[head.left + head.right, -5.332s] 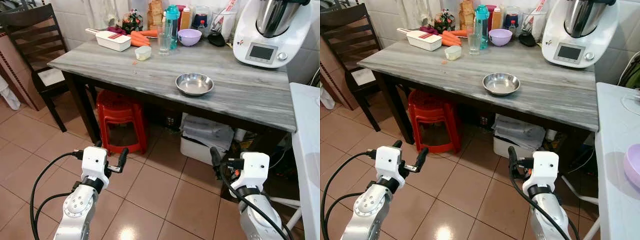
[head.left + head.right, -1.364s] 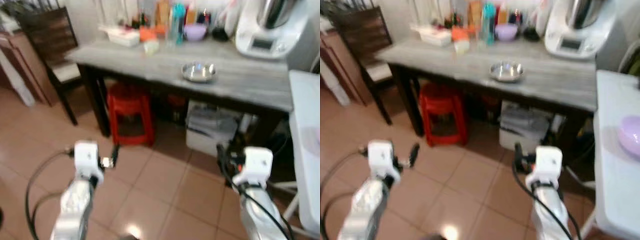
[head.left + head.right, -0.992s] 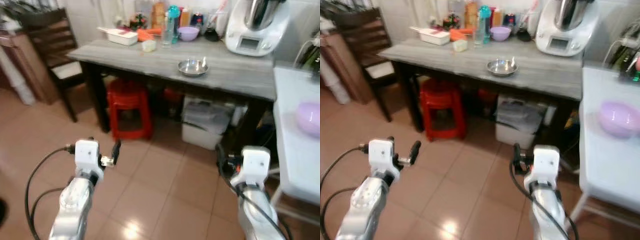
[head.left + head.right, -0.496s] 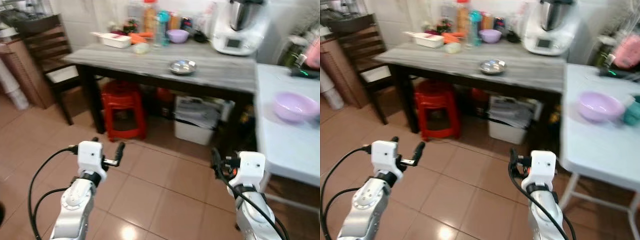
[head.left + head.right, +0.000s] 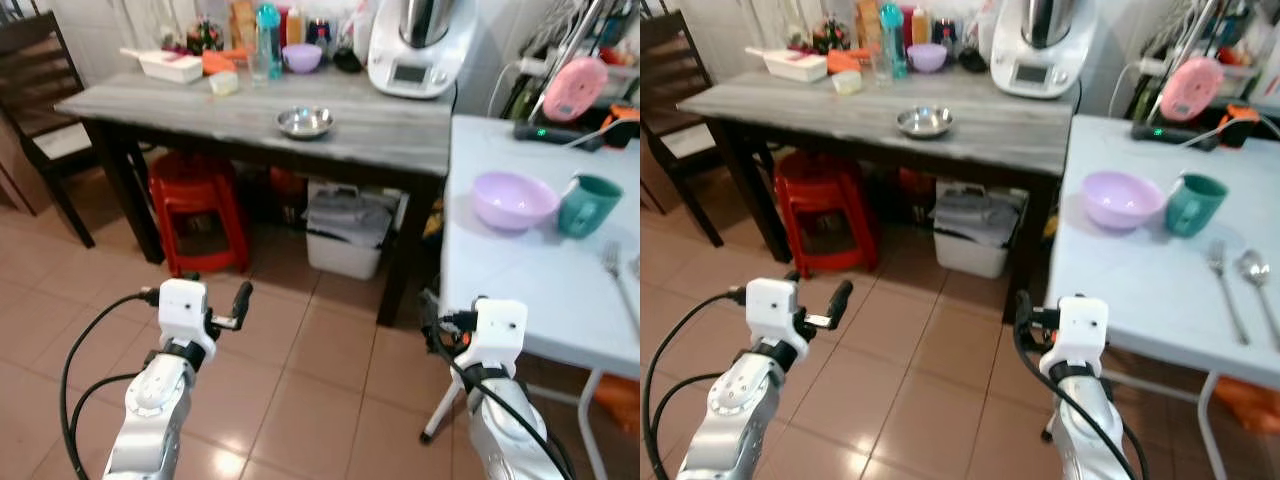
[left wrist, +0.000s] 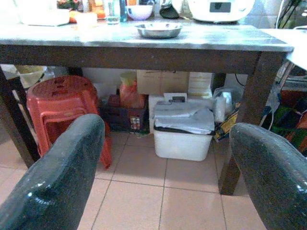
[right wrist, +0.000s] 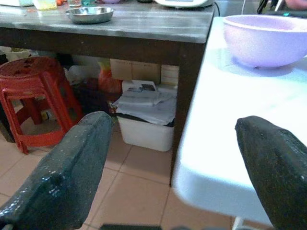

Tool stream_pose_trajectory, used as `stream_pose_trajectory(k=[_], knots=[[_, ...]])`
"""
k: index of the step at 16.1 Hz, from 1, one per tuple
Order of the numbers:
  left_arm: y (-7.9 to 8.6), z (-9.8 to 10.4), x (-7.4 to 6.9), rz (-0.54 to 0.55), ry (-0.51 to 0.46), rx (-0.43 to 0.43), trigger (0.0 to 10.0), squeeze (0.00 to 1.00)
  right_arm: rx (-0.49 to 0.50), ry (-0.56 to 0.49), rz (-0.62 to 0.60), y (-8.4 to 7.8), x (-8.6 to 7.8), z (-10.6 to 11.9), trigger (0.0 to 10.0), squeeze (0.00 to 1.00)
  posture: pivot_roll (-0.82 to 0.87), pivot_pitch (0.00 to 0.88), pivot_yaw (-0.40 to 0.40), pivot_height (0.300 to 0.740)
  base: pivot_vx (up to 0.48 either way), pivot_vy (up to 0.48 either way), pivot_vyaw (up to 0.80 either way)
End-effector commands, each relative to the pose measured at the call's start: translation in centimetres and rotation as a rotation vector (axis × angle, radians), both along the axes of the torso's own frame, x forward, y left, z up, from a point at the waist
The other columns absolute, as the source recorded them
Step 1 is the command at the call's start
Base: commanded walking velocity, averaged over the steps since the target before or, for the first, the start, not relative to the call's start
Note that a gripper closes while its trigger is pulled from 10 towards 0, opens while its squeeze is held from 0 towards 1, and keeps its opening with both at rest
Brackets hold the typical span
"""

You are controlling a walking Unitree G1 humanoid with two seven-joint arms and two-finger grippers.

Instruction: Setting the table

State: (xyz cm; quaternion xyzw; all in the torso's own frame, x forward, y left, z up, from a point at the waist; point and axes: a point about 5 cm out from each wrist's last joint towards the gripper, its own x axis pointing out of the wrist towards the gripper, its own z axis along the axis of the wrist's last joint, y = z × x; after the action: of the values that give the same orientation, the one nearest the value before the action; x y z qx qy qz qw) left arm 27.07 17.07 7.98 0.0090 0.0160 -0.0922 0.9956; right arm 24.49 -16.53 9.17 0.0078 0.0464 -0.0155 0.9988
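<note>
Left gripper [image 6: 165,167] and right gripper [image 7: 172,167] gape wide, empty; fork [image 5: 1223,270] lies cut off at the frame's edge.

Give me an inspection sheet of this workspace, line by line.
Surface: white table on the robot's right; grey table ahead.
Job's things: purple bowl, green mug, fork and spoon on the white table; metal bowl on the grey table.
Clutter: bottles, a tub, carrots, a small purple bowl and a kitchen machine at the grey table's back.
Claws: left claw and right claw open, empty, above the floor.
Cables: black cable looping from the left arm.
Surroundings: red stools, white bin, dark chair, tiled floor.
</note>
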Motion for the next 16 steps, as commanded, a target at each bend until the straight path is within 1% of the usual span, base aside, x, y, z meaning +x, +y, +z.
stream_pose_trajectory(k=[1,8,9,11,13,16], knots=[[-0.4,0.1,0.1,-0.016,-0.003,-0.007,10.0,0.0,-0.013,-0.002,-0.024,-0.7,0.0,0.1,10.0,0.0,-0.01,0.0,0.006,0.74,0.0,-0.345,0.0],[-0.8,0.2,0.2,-0.032,-0.005,-0.019,10.0,0.0,-0.017,-0.014,-0.03,-0.7,0.1,0.3,10.0,0.0,-0.01,0.0,0.009,0.74,0.0,-0.318,0.0],[-0.9,0.2,0.1,-0.037,-0.009,-0.041,10.0,0.0,-0.019,-0.018,-0.03,-0.8,0.2,0.4,10.0,0.0,-0.02,0.0,0.009,0.74,0.0,0.0,0.0],[-1.2,0.4,0.0,-0.074,-0.016,-0.045,10.0,0.0,-0.017,-0.026,-0.031,-0.9,0.2,0.6,10.0,0.0,-0.02,0.0,0.008,0.74,0.0,0.0,0.0],[-1.4,0.8,-0.2,-0.112,-0.023,-0.085,10.0,0.0,-0.02,-0.033,-0.029,-0.8,0.2,0.7,10.0,0.0,-0.02,0.0,0.006,0.74,0.0,0.0,0.0],[-1.8,0.9,-0.3,-0.144,-0.029,-0.114,10.0,0.0,-0.025,-0.038,-0.026,-0.8,0.3,0.8,10.0,0.0,-0.02,0.0,0.004,0.74,0.0,0.0,0.0]])
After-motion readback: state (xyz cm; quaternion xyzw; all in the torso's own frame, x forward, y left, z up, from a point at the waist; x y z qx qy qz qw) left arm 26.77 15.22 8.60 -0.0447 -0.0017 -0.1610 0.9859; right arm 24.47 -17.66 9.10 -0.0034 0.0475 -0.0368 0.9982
